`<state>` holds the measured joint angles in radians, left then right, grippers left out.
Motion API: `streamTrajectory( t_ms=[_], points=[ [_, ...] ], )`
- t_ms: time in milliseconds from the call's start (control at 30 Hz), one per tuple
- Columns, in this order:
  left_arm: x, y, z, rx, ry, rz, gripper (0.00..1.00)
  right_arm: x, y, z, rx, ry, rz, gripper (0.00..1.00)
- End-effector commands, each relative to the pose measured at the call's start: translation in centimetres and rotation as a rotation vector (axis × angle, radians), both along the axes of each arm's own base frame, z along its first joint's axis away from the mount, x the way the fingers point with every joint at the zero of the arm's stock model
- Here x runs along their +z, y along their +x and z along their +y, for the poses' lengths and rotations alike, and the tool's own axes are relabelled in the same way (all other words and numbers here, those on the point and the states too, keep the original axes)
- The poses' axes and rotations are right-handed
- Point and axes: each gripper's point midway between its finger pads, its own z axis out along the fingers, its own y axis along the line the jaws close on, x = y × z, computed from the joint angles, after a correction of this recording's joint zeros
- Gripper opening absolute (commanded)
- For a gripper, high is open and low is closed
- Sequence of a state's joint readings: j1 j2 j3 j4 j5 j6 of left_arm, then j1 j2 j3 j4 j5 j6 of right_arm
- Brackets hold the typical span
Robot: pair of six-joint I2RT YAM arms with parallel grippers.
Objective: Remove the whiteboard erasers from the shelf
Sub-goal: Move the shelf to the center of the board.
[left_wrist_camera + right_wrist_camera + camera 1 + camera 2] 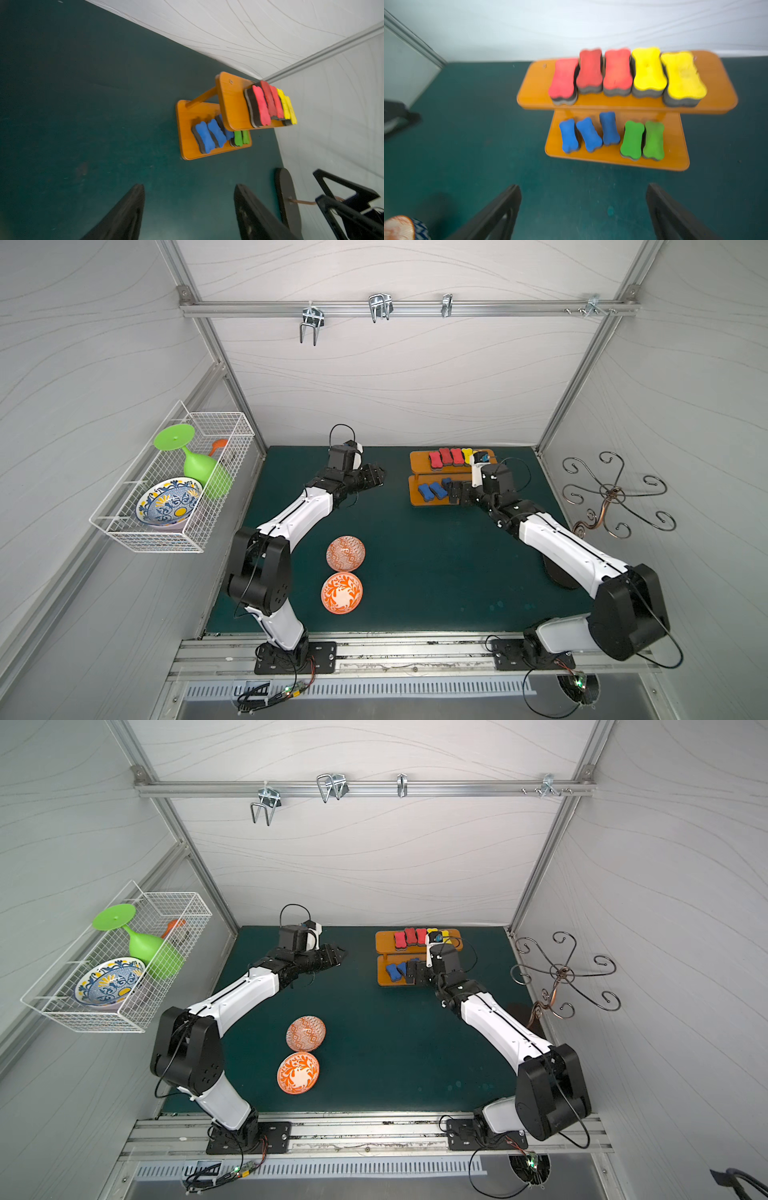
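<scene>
The orange two-tier shelf (419, 460) (537, 87) stands at the back right of the green mat. Its upper board carries three red erasers (589, 70) and two yellow ones (648, 69). On the lower board lie three blue erasers (588, 134) and two green ones (632, 138). My right gripper (455, 491) (583, 186) is open and empty, in front of and above the lower board; in both top views it hides the green erasers. My left gripper (376, 479) (189, 187) is open and empty, left of the shelf (230, 99) and pointing at it.
Two orange patterned plates (345, 553) (341, 593) lie on the mat near the left arm. A white wire basket (124, 526) with a bowl and a green glass hangs on the left wall. A metal scroll stand (615, 493) stands at the right edge.
</scene>
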<state>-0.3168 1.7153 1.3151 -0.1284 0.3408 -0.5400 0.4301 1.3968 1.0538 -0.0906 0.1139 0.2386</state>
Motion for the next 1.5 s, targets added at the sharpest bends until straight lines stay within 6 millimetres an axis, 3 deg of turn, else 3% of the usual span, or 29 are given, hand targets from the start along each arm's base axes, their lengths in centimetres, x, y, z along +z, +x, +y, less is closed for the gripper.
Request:
streamTrajectory(
  t_ms=[0,233,367,633,833,1167,1300,1467],
  points=[
    [2.8,0.3,-3.8,-0.122,-0.09,-0.035,0.73,2.0,1.7,0.2,0.03,0.052,-0.001,0.99],
    [0.6,3.0,-6.8,-0.178,-0.138,0.032,0.72,5.8,7.0,0.5,0.095,0.039,-0.079,0.99],
    [0.0,4.5,-7.8,-0.198,-0.159,0.049,0.68,5.9,8.9,0.6,0.137,0.07,-0.044,0.99],
    [-1.7,7.0,-9.1,-0.216,-0.201,0.066,0.61,4.5,9.4,1.5,0.221,0.078,-0.01,0.98],
    [-2.1,9.0,-9.8,-0.229,-0.278,0.073,0.47,4.3,9.4,1.3,0.243,0.09,0.003,0.93],
    [-2.6,10.5,-11.1,-0.24,-0.391,0.095,0.19,4.3,9.1,0.5,0.237,0.08,0.004,0.93],
    [-2.9,10.6,-10.7,-0.234,-0.401,0.112,0.09,4.5,9.0,0.3,0.238,0.076,0.002,0.93],
    [-3.2,10.6,-8.9,-0.2,-0.404,0.135,0.01,4.8,8.9,0.2,0.239,0.074,0.004,0.93]
  ],
)
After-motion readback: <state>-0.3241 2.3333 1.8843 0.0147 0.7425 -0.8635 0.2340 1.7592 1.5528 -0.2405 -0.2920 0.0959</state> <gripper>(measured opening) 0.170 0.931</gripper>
